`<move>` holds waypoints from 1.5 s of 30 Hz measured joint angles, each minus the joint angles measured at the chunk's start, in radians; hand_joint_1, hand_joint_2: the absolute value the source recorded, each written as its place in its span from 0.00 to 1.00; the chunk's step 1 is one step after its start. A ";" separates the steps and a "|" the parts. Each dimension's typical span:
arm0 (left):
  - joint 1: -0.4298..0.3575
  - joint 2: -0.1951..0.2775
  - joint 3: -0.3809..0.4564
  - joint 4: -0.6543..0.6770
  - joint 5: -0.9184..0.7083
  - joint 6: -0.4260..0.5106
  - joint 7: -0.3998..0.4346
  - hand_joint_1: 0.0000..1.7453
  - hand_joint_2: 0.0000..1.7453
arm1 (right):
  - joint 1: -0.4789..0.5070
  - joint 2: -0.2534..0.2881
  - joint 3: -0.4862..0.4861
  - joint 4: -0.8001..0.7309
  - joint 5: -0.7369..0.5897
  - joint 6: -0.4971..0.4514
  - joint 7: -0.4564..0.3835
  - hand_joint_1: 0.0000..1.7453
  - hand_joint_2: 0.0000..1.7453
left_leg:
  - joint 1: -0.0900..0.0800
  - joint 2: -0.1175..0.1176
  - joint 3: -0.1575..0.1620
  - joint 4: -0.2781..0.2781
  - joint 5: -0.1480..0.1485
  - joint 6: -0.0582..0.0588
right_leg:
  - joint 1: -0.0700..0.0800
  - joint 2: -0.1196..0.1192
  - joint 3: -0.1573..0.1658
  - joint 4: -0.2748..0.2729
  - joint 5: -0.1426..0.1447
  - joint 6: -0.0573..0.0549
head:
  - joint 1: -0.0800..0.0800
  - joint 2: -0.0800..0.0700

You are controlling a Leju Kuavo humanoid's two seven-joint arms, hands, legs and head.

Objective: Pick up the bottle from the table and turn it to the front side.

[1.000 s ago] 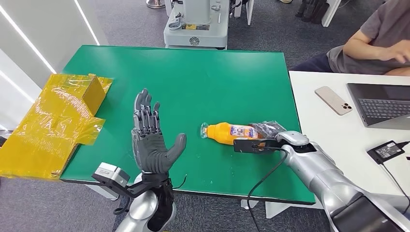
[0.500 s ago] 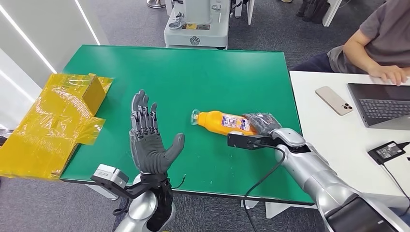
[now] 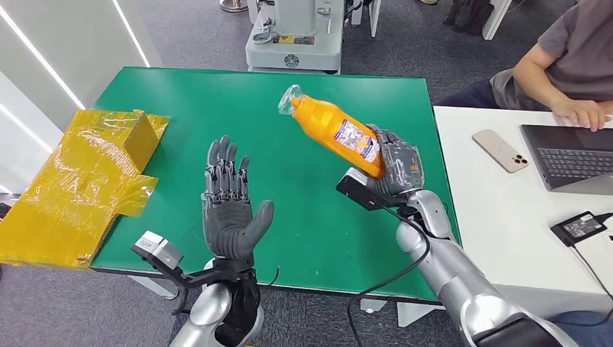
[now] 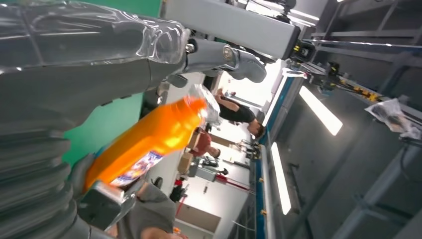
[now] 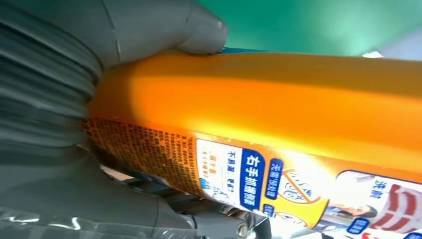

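- The right hand [image 3: 396, 168] grips the orange bottle [image 3: 334, 130] by its lower end, clear of the green table [image 3: 289, 210]; the bottle tilts with its clear-wrapped cap toward 11 o'clock and its label turned up; the bottle's lower end shows against the palm, with the dark fingers behind it.
- From the right wrist, the thick grey thumb [image 5: 164, 25] presses on the orange body; the label print is blurred at the far end and cut off by the frame edge.
- The left hand [image 3: 230, 206] stands upright over the near edge of the table, at about 8 o'clock from the bottle and well apart from it; palm open, fingers spread, holding nothing.
- From the left wrist, the bottle shows past a glossy grey cover; the base end shows below it, held in the right hand.
- A yellow wrapped box [image 3: 79, 181] lies off the table's 9 o'clock side.
- At 2 o'clock a person [image 3: 556, 65], cut off by the frame, rests a hand on a laptop [image 3: 571, 155] on the white desk [image 3: 499, 210]; a phone [image 3: 499, 150] lies beside it.
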 joint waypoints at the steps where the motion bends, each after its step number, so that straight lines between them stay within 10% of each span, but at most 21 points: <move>1: -0.009 0.001 0.001 0.003 0.012 -0.005 0.007 0.00 1.00 | 0.024 0.000 -0.022 -0.022 -0.003 -0.023 -0.017 1.00 1.00 | 0.000 0.000 0.000 0.000 0.000 0.000 | 0.000 0.000 0.000 0.000 0.000 0.000 | 0.000 0.000; 13: -0.147 0.010 0.002 0.150 0.074 0.015 0.032 0.00 1.00 | 0.208 0.005 -0.155 -0.226 -0.073 -0.095 -0.211 1.00 1.00 | 0.000 0.000 0.000 0.000 0.000 0.000 | 0.000 0.000 0.000 0.000 0.000 0.000 | 0.000 0.000; 45: -0.224 0.029 -0.026 0.286 0.062 0.013 0.018 0.00 1.00 | 0.190 0.046 0.002 -0.246 -0.169 0.365 -0.313 0.99 1.00 | 0.000 0.000 0.000 0.000 0.000 0.000 | 0.000 0.001 0.000 0.001 0.000 0.000 | 0.000 0.000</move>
